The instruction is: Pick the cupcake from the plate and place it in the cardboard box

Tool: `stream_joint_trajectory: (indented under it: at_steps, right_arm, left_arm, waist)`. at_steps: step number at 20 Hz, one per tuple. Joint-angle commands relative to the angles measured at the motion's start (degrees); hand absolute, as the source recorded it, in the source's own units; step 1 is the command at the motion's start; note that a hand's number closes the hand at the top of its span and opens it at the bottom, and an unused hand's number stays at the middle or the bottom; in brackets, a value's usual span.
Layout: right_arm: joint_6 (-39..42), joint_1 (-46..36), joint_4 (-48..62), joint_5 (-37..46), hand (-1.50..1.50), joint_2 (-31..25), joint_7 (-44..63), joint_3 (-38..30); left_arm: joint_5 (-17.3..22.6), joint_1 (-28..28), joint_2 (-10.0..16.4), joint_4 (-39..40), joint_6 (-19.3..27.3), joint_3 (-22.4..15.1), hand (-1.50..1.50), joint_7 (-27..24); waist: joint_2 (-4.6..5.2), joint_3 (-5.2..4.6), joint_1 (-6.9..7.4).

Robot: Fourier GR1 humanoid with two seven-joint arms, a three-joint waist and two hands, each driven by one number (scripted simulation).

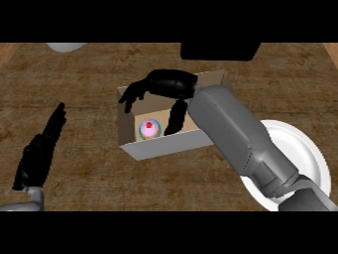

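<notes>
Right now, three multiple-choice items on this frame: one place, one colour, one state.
1. Where does the cupcake lie?
A. On the plate
B. Inside the cardboard box
C. On the bare counter

2. What colour is the plate?
A. White
B. Blue
C. Black

3. How is the right hand?
A. Fingers curled round the cupcake
B. Fingers relaxed over the box, holding nothing
C. Lying flat on the plate

Answers:
1. B, the cupcake sits on the box's floor, within its walls.
2. A, the round plate at the view's right is white, partly hidden by the right forearm.
3. B, the fingers hang open above the box, and the cupcake lies apart from them below.
</notes>
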Motion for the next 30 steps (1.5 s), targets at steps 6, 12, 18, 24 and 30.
stream_joint_trajectory:
  at_steps: [6, 12, 18, 24, 30]
  right_arm:
    - [1.09, -1.26, 3.67, -19.96, -1.5, 0.69, 5.7, -9.91]
    - [8.19, -8.09, 11.32, -29.13, -1.5, 0.69, 11.13, -20.54]
    - [6.91, -12.95, 20.28, -31.52, -1.5, -9.39, 11.37, -27.48]
    - [11.46, -12.76, 24.09, -33.09, -1.5, -18.97, 10.33, -30.45]
    - [17.2, -13.41, 24.53, -32.1, -1.5, -24.74, 8.95, -29.96]
  left_arm:
    - [1.24, -2.51, 2.06, 3.03, -2.07, 2.03, 0.0, -1.19]
    - [0.82, 0.15, 0.96, 2.24, -1.38, 1.47, 0.0, -2.86]
    - [0.13, 0.75, -0.33, -0.24, -1.14, -0.41, 0.0, -3.03]
    - [-0.16, -2.51, -0.67, -0.47, -1.48, -1.37, 0.0, -1.97]
    - [-1.51, -4.3, -2.04, -0.7, -1.02, -3.48, 0.0, -0.62]
  waist:
    - [0.46, -0.03, 0.87]
    - [0.45, -0.04, 0.57]
    - [1.63, -0.02, 2.94]
    - [3.08, 0.07, 4.78]
    - [3.77, 0.22, 6.12]
